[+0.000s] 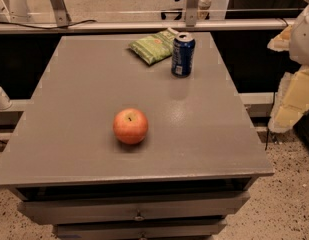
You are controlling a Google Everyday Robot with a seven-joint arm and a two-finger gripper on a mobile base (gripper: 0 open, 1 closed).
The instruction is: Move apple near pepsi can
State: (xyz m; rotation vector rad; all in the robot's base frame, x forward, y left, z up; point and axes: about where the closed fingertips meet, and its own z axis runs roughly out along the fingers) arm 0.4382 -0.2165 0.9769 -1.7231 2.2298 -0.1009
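We record one grey table (pixel 84 84), seen from above its front edge, with drawers (pixel 194 204) below the top. Item one: the apple (pixel 130 126), red-orange with a short dark stem pointing up, resting alone on the near half of the tabletop, slightly left of centre. Item two: the pepsi can (pixel 183 54), dark blue with a silver top, upright near the far edge and well apart from the apple. Item three: a crinkled green snack bag (pixel 153 46), lying flat just to the left of the can and very close to it. Item four: the gripper (pixel 293 96), a pale white-and-yellowish form at the right margin, off the table's right side and above the speckled floor (pixel 289 199), well apart from apple and can; it is fully open and has hold of nothing.
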